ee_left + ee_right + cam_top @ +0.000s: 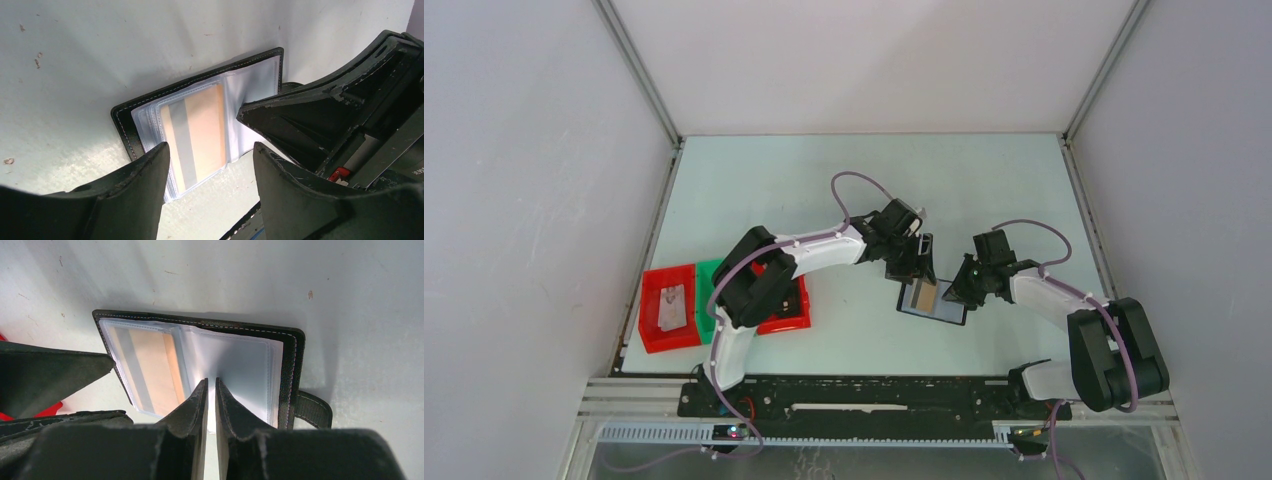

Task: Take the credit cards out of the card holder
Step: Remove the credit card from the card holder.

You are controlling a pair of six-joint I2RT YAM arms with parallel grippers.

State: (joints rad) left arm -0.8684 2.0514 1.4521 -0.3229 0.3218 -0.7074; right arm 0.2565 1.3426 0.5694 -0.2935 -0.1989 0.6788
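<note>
1. The card holder [933,301] lies open and flat on the table [824,180], out in front of the two arms and a little right of centre. Its black stitched cover faces down and its clear sleeves face up.
2. One tan credit card [200,127] sits inside a clear sleeve on the half of the holder nearer the left arm. A grey stripe runs along the card. We cannot tell whether the sleeves beneath it hold other cards.
3. The left claw [210,150] hangs just above that card with its fingers spread wide and nothing between them. In the left wrist view the card shows through the gap.
4. The right claw [210,385] has its fingers drawn almost together, leaving only a thin slit. Its tips rest on the clear sleeve of the other half, close to the fold. We cannot tell whether a sleeve is caught in the slit.
5. A black strap [312,410] sticks out from the holder's outer edge, on the right arm's side.
6. Well to the left, by the left arm's elbow, stand red trays [669,312] with a green tray [711,285] between them. One red tray holds a pale grey object.
</note>
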